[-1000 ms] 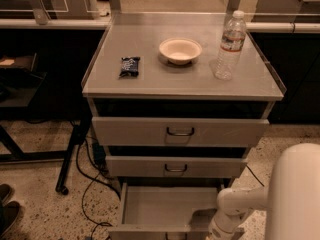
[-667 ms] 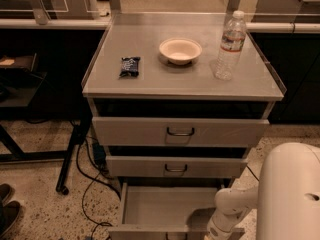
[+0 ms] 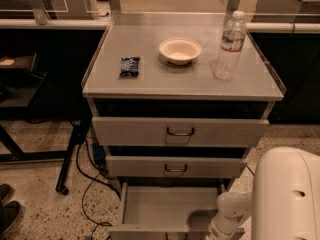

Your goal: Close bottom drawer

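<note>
The grey cabinet has three drawers. The bottom drawer (image 3: pixel 167 205) is pulled far out at the lower edge of the camera view, and its inside is bare. The top drawer (image 3: pixel 180 132) and the middle drawer (image 3: pixel 176 167) stick out only a little. My white arm (image 3: pixel 231 215) reaches down over the bottom drawer's front right corner. My gripper is below the lower edge of the view, past the end of that arm, and does not show.
On the cabinet top (image 3: pixel 150 81) lie a dark snack packet (image 3: pixel 130 66), a white bowl (image 3: pixel 180 50) and a clear water bottle (image 3: pixel 229 46). Black cables (image 3: pixel 87 174) and a black stand leg (image 3: pixel 70 156) are on the floor at the left. A shoe (image 3: pixel 7 211) is at the far left.
My arm's white body has shifted a little to the left and fills more of the lower right corner. The forearm sits slightly lower. The drawers have not visibly moved.
</note>
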`<action>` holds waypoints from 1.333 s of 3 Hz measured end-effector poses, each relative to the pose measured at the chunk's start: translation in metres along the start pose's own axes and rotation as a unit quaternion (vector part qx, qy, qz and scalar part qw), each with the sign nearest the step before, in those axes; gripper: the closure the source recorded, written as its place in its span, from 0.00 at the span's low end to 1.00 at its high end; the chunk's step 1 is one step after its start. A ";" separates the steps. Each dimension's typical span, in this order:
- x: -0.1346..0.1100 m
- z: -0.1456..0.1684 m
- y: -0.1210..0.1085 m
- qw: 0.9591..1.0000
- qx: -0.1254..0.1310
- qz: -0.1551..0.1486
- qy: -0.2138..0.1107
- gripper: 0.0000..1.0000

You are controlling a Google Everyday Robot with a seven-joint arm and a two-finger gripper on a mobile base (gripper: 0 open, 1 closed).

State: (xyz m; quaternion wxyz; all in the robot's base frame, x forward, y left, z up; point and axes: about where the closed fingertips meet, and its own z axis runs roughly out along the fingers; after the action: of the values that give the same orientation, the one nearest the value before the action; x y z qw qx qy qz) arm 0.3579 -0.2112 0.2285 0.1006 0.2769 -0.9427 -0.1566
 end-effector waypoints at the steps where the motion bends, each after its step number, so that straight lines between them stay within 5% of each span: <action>1: -0.005 0.022 -0.023 0.999 0.017 0.048 -0.011 1.00; 4: -0.042 0.046 -0.060 0.992 0.071 0.101 -0.039 1.00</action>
State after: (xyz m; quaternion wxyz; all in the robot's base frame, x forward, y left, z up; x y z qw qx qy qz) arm 0.4094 -0.2252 0.1602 0.0595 0.1806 -0.9778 -0.0885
